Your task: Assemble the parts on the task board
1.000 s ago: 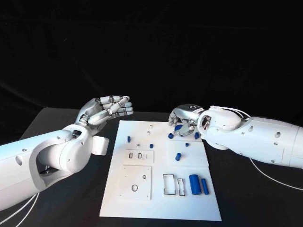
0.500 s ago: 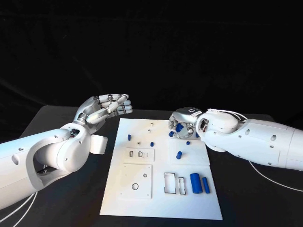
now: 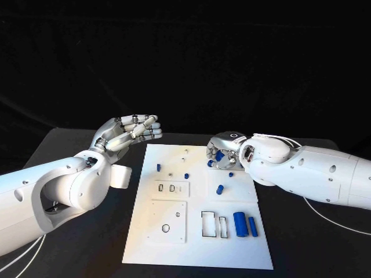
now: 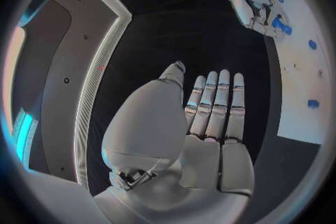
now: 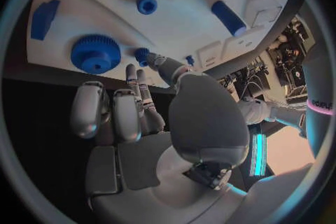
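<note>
We're seeing the left hand [image 3: 128,132] hovering empty off the matte white task board [image 3: 170,229]'s far left corner, fingers slightly bent. Right hand [image 3: 225,152] is curling over a toothed blue gear [image 5: 94,53] at the far right edge; grip unclear.

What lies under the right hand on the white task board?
Under the right hand, the white task board carries a blue toothed gear and a small blue peg; whatever the palm covers is hidden.

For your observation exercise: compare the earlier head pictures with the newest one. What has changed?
The right hand has lowered slightly at the board's far right edge, fingers at a small blue part. The left hand stays raised, holding nothing. The other parts have not moved.
</note>
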`<action>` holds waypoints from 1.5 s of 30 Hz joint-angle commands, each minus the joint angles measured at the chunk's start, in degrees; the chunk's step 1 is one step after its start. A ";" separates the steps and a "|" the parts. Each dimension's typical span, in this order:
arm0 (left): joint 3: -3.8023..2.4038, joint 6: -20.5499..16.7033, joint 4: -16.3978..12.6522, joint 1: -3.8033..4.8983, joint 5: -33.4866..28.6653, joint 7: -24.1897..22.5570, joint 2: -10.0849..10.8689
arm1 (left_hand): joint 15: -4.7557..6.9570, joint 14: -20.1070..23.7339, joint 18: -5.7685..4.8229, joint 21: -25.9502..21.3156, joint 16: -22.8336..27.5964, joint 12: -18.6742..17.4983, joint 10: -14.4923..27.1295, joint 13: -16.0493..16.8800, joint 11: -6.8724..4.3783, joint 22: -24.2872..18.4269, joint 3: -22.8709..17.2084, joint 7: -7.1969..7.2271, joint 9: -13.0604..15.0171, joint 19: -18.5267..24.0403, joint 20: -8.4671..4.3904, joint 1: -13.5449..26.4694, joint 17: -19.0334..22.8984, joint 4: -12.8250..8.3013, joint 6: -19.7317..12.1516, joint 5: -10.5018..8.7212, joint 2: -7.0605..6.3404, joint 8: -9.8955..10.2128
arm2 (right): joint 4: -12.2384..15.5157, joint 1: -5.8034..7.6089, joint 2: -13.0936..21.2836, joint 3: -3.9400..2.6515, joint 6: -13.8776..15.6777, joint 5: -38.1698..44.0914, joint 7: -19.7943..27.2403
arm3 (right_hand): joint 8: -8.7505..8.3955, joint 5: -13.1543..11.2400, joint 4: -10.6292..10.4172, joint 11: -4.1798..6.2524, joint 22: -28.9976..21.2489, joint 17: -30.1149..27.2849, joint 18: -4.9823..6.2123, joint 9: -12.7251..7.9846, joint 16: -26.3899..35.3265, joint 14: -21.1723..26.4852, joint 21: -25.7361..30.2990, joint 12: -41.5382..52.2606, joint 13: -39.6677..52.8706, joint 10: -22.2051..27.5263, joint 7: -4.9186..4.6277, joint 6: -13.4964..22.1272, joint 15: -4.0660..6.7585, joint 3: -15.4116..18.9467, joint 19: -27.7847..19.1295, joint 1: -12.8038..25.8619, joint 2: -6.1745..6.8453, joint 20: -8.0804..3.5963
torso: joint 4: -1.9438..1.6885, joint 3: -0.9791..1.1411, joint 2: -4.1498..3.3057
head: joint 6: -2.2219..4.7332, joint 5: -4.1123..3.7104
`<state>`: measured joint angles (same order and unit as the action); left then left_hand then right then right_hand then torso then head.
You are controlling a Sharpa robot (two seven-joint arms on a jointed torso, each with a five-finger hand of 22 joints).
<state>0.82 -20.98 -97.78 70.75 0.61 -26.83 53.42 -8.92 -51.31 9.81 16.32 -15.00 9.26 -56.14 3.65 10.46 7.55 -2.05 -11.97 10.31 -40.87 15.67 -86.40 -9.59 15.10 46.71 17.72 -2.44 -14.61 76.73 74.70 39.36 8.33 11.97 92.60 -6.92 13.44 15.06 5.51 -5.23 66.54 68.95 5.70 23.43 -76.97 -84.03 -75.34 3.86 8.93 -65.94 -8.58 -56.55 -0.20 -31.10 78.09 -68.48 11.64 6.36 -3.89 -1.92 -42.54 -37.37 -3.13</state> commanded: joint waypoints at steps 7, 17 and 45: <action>-0.15 0.86 -0.40 0.25 0.30 0.00 0.20 | -0.28 0.29 0.61 0.10 0.23 -0.43 -0.17 0.04 0.35 -0.11 -0.06 -0.76 -0.08 -0.42 -0.12 0.19 -0.07 0.39 0.00 -0.24 -0.46 0.27 | 0.16 -0.19 -0.29 0.00 -0.69 -0.39 -0.63 | 0.04 -0.43 -0.26 0.01 0.23 0.00 -0.80 0.29 -0.43 -2.23 -0.44 0.07 0.10 -0.60 0.06 -0.66 -0.30 -0.75 0.25 0.10 -0.33 0.13 | -0.18 -0.02 -0.51 | -0.21 -0.09; -0.19 0.83 -0.40 0.39 0.30 0.20 0.30 | -0.30 0.33 0.60 0.07 0.29 -0.53 -0.17 0.04 0.36 -0.15 -0.06 -0.78 -0.10 -0.44 -0.11 0.21 -0.08 0.42 -0.03 -0.38 -0.41 0.30 | 0.28 -0.26 -0.30 0.00 0.11 -0.81 -0.93 | 0.50 -0.46 -0.66 0.41 1.21 0.47 -0.89 0.96 -1.11 -2.29 -1.12 0.50 0.37 -1.94 0.45 -1.36 -0.01 -1.90 0.34 -0.04 -0.62 -0.05 | -0.14 -0.04 -0.66 | -0.13 -0.49; -0.20 0.84 -0.05 0.51 0.30 0.35 0.28 | -0.32 0.38 0.59 0.01 0.38 -0.71 -0.20 0.06 0.39 -0.22 -0.09 -0.80 -0.13 -0.50 -0.10 0.21 -0.10 0.47 -0.06 -0.67 -0.29 0.35 | 2.52 -0.16 -0.46 -0.38 13.80 2.26 -4.22 | 3.14 -5.49 0.75 1.94 4.27 1.32 -1.31 5.05 -2.68 -2.40 -3.07 1.65 2.50 -5.85 1.61 -3.94 1.30 -6.82 0.96 -3.79 -2.38 -1.31 | -0.30 -0.15 -0.96 | 0.50 -0.06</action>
<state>0.68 -20.98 -97.82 71.17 0.65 -26.21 53.81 -9.14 -51.08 9.76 16.32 -14.91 8.78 -56.14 3.65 10.46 7.41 -2.22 -11.97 10.26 -41.07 15.46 -86.40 -9.61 15.26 46.71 17.31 -2.44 -14.61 79.16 74.42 39.16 8.00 21.78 93.38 -10.36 16.42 9.33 6.32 -3.92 70.76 70.18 5.11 28.43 -79.46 -83.93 -78.21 5.53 10.62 -70.90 -6.86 -60.49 0.74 -37.57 79.11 -71.53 9.52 5.33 -4.10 -1.98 -43.47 -37.00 -3.33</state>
